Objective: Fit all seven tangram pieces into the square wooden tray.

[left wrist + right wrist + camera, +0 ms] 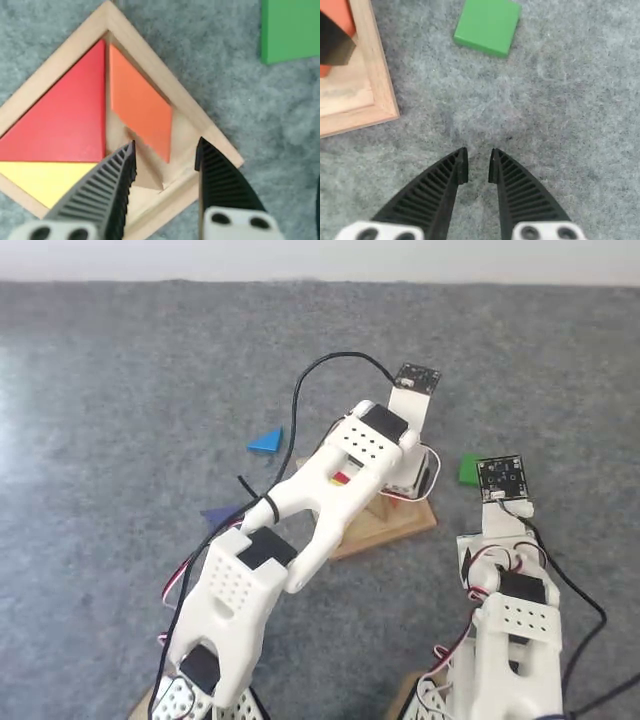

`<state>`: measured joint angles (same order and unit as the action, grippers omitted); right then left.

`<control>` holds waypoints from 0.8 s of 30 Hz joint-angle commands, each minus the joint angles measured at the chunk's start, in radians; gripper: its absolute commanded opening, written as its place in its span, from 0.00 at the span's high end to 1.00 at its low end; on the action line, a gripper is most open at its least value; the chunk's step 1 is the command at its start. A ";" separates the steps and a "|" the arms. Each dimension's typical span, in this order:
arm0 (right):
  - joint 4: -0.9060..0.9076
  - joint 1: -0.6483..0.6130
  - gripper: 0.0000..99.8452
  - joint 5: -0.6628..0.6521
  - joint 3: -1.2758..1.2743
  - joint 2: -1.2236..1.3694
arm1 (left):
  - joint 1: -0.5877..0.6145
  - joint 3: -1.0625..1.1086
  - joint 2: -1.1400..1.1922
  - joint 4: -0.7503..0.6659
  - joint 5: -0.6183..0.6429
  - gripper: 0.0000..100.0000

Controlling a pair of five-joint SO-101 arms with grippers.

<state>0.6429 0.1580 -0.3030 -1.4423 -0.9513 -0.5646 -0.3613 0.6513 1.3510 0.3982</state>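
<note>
In the high view, the grey felt counter (100,390) carries the square wooden tray (400,523), pale wood and largely hidden under the left arm (330,490), which stretches out over it. A blue triangle (266,442) lies apart from the tray on the far side of that arm, a dark blue piece (222,512) shows partly beside the arm, and a green square (468,468) lies just beyond the right arm (510,620). In the left wrist view, the tray stands corner-on, its raised rim framing a large red triangle (65,115), an orange parallelogram (140,105) set right against the red one's edge, and a yellow triangle (40,180) along the red one's lower side; the rest of the floor is bare wood. The left gripper (165,160) hangs over that bare corner, jaws half open and holding nothing. In the right wrist view, the right gripper (477,167) hovers over bare felt near the tray's corner, jaws a narrow gap apart and holding nothing, with the green square lying flat on the felt beyond it.
</note>
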 commanded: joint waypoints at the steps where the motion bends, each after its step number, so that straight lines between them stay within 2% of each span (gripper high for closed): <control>1: -0.021 -0.002 0.92 -0.009 0.009 -0.025 | 0.008 -0.047 -0.020 -0.018 0.005 0.81; 7: -0.021 -0.002 0.92 -0.009 0.009 -0.025 | 0.046 -0.048 -0.023 0.021 -0.077 0.81; 13: -0.021 -0.002 0.92 -0.009 0.009 -0.025 | 0.021 -0.036 -0.021 0.204 -0.169 0.81; 18: -0.021 -0.002 0.92 -0.009 0.009 -0.025 | 0.069 -0.038 -0.023 0.195 -0.193 0.81; 24: -0.021 -0.002 0.92 -0.009 0.009 -0.025 | 0.104 -0.018 -0.069 0.169 -0.292 0.81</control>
<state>0.6429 0.1580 -0.3030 -1.4423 -0.9513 -0.4741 -0.3613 0.6513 1.5443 0.1757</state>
